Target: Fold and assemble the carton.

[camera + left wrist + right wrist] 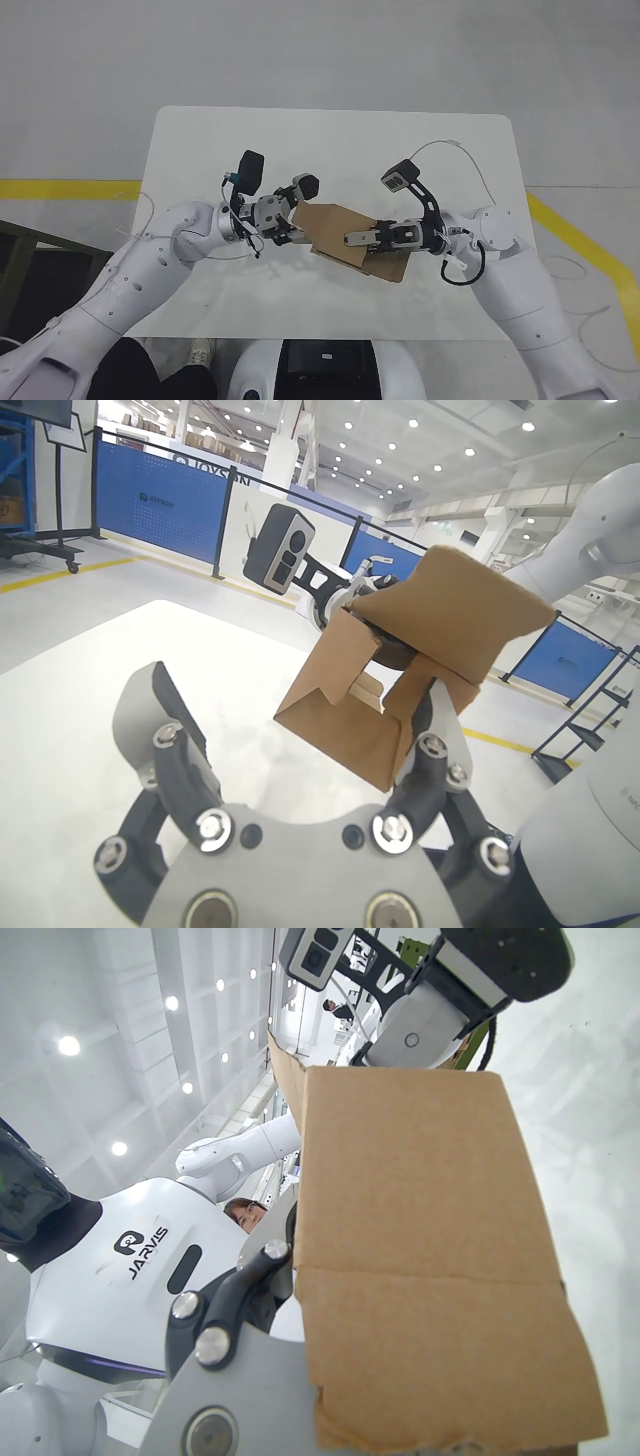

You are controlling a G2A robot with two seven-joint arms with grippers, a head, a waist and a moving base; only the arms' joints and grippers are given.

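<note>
Carton (335,225) (450,610) (425,1228): brown and half-folded, held above the middle of the white table (450,160) between the two grippers.
Edges: flaps stand loose and open at the end facing the left gripper (297,212) (300,695); every table edge is well apart from it.
Left arm: bent inward, fingers spread wide, one finger (445,710) touching a carton corner, the other free.
Right arm: stretched inward, right gripper (352,239) clamped on a carton panel.

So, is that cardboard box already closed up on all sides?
No, in the left wrist view the carton stands open at one end, its flaps spread apart.
</note>
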